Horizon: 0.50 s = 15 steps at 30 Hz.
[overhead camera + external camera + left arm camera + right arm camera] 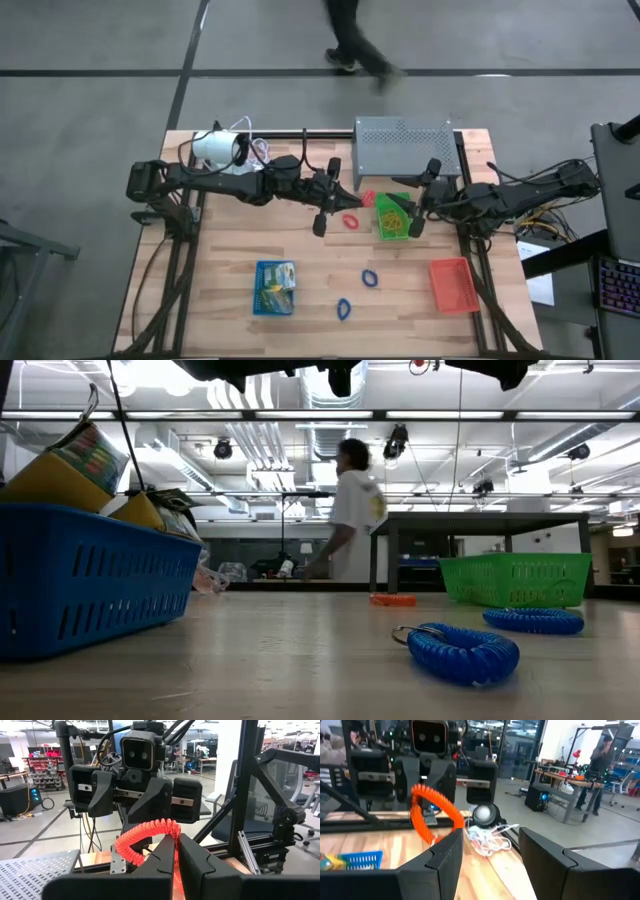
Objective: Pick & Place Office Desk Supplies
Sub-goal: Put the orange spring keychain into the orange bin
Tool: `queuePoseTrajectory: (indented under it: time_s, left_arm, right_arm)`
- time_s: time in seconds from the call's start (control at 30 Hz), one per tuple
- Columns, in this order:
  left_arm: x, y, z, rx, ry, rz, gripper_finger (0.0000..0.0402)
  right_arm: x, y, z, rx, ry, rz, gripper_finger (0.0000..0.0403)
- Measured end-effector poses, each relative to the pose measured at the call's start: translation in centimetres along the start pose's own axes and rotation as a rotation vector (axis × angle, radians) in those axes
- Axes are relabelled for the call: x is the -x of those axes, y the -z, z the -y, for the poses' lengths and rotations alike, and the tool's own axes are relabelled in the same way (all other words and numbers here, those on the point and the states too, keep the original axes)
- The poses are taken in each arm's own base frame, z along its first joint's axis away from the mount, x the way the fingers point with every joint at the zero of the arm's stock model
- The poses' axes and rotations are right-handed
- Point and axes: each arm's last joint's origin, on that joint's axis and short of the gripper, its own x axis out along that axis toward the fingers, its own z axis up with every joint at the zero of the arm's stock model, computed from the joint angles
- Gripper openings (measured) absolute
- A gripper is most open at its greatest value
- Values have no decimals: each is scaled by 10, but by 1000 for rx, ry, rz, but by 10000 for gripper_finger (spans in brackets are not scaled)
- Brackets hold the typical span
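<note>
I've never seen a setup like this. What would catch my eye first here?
Probably the two dark arms meeting over the middle of the wooden table, with the left pincer shut on a red coiled loop and the right pincer open close by. Next, the bright trays: green, blue and red.

Counter (230, 250): light wood planks. Green tray (392, 216) as landmark: yellow-tan rubber bands (393, 217) inside it. Red coiled loop (351, 220) just beside the green tray, toward the dark left arm. Another red-orange coiled loop (145, 834) pinched in the black left gripper (177, 851). Grey perforated metal stand (403, 145) behind the green tray. Red tray (453, 284) in front of it, near the counter's corner. Two blue coiled loops (370, 278) in front of the green tray. Blue tray (274, 288) farther off, green-and-white packets (276, 279) inside.
</note>
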Motion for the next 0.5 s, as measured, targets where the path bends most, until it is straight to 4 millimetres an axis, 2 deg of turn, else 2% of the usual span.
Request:
queuePoseTrajectory:
  time_s: [0.2, 0.5]
  left_arm:
    - [0, 0, 0, -3, 0, -2, 16]
    - [0, 0, 0, -3, 3, -2, 16]
  right_arm:
    - [-10, 0, -7, 3, 4, 30, 187]
    - [-35, 11, -13, 6, 53, 21, 187]
